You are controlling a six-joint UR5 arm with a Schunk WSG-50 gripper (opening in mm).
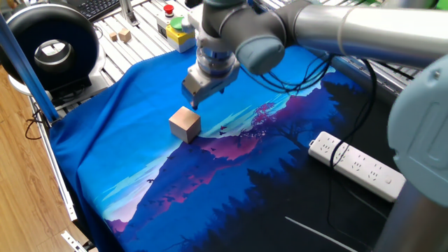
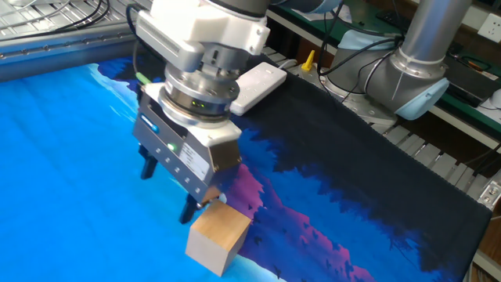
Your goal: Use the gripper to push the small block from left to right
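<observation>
Flanking the small block (image 1: 185, 124): pincer (image 2: 167, 189) beside, power strip (image 1: 357, 165) well apart.

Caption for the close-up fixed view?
Open gripper poised just above a wooden block on a blue printed cloth.

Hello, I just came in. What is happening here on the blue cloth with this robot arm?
A robot arm is working on a wooden block that sits on the blue cloth. Its gripper hangs just beside the block with the fingers spread and holds nothing. In one fixed view a small gap shows between the fingers and the block, so it does not seem to be pushing at this moment. A white power strip lies off to the side, away from the block.
</observation>
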